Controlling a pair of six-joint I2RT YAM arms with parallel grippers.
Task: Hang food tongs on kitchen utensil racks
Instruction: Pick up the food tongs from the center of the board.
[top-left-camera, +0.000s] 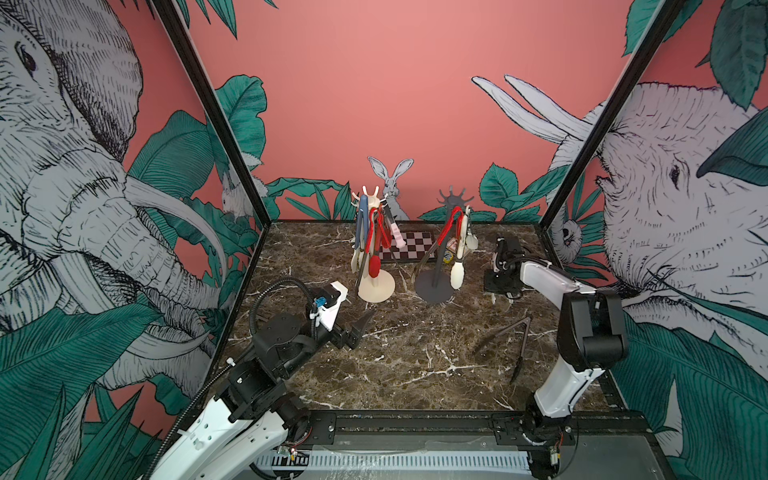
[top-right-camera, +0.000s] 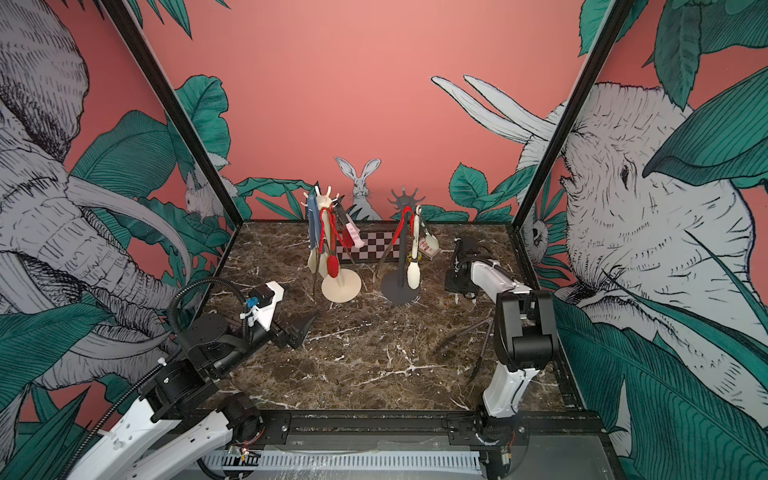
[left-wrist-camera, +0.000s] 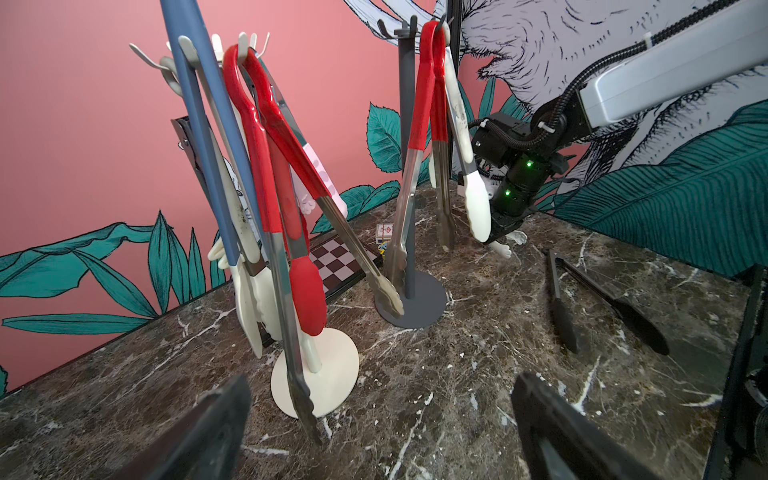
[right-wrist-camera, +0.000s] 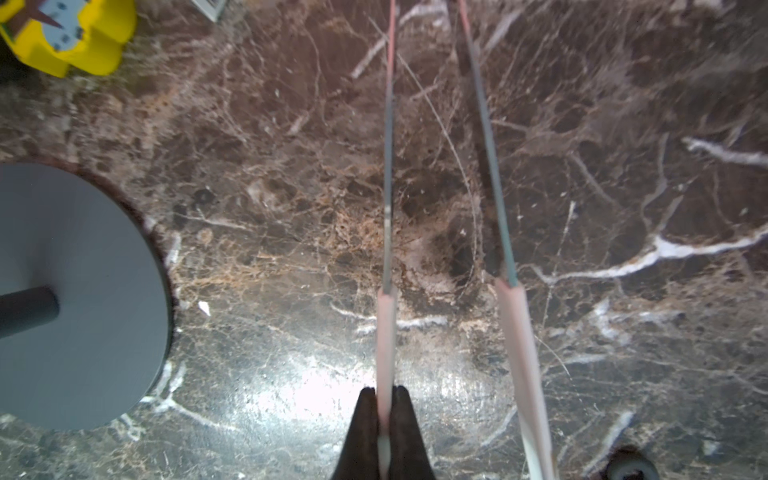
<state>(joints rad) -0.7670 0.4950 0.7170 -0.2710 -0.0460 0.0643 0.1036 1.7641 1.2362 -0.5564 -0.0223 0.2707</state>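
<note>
On the marble worktop (top-left-camera: 415, 353) we see most hung tongs (left-wrist-camera: 307, 299) on the cream rack (top-left-camera: 384, 287) and the dark grey rack (top-left-camera: 442, 291). Our right pincer (right-wrist-camera: 384, 392) is closed on pink-handled tongs (right-wrist-camera: 385, 332) beside the dark grey rack. Black tongs (left-wrist-camera: 564, 320) lie unhung, and the left pincer (left-wrist-camera: 380, 390) stands wide, empty.

No text, brand or number can be read anywhere. A small box (left-wrist-camera: 384, 231) near the far edge of the table (left-wrist-camera: 457, 395) bears a red mark, but its print is too small to make out.
</note>
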